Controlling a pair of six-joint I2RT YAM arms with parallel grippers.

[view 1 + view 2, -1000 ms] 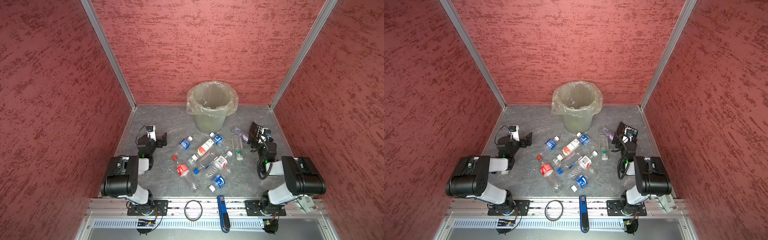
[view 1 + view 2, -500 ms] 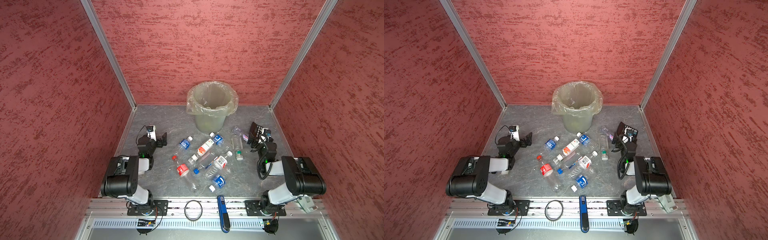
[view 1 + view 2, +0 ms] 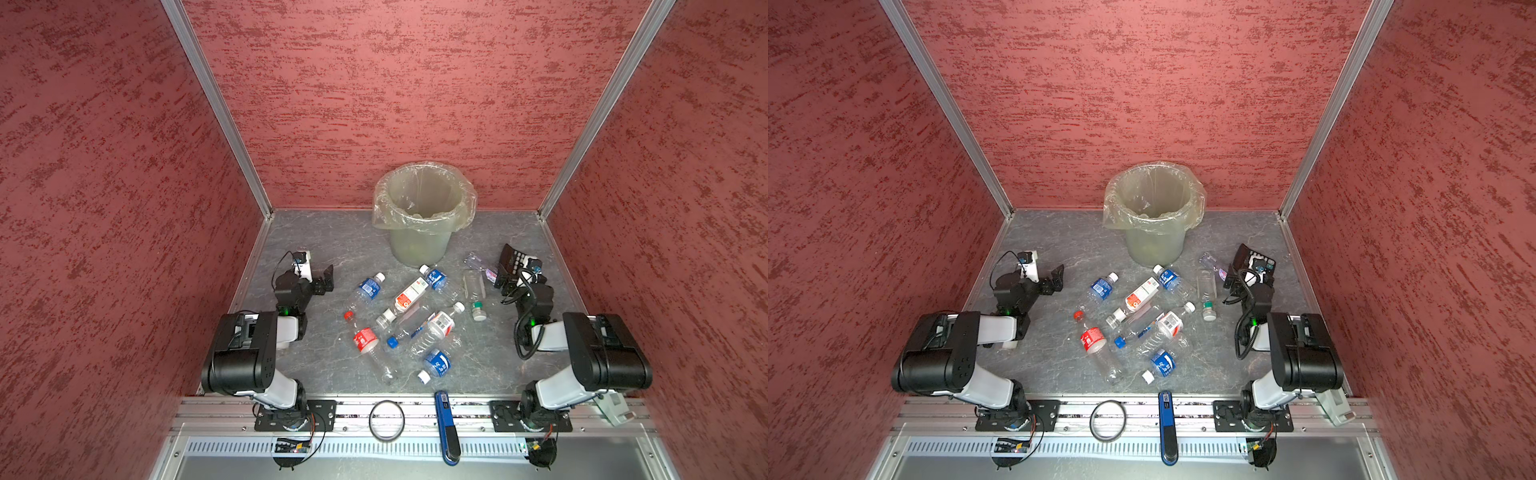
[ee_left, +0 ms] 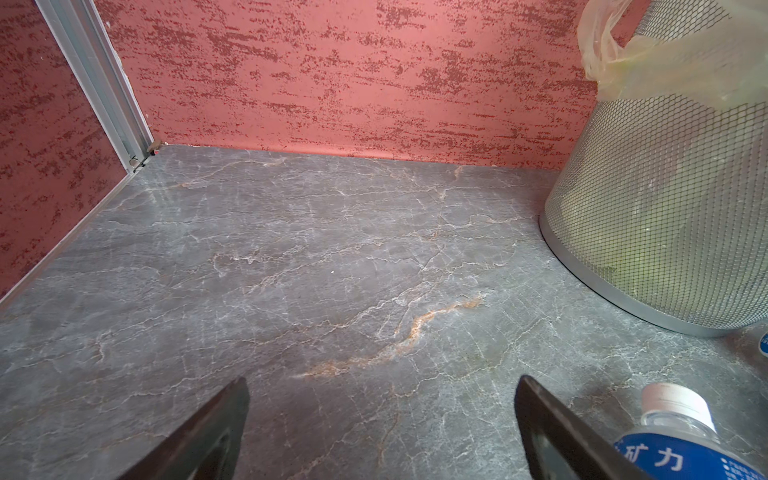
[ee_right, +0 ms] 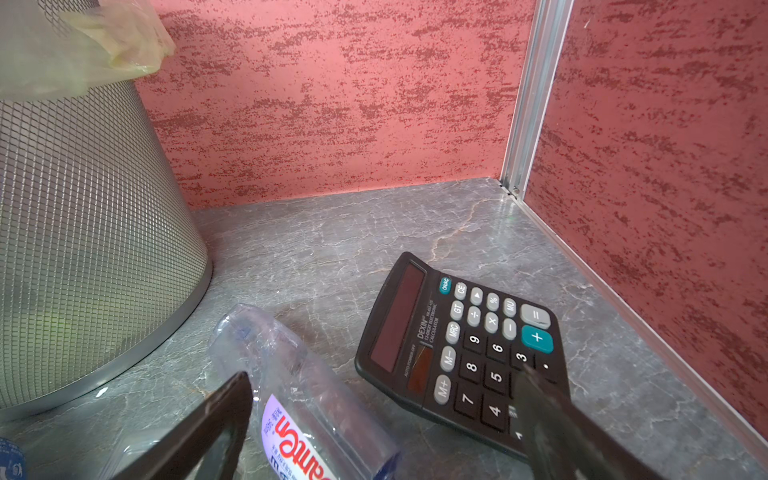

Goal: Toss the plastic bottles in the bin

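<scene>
**Bottles strewn before the bin**

Some ten clear plastic bottles (image 3: 409,296), with blue, red or white labels, lie on their sides mid-tabletop (image 3: 316,232). The mesh bin (image 3: 419,247), lined with a clear bag (image 3: 380,208), stands midway along the far edge. The left fingers (image 4: 208,436) and right fingers (image 5: 561,436) are spread wide, empty. One bottle's label shows "anten" in red, and the calculator (image 5: 457,345) reads DEXIN.

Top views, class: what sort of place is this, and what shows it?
Likely a robot test cell: two arms bolted to a rail, red walls closing it in, bottles strewn before a bin.
</scene>
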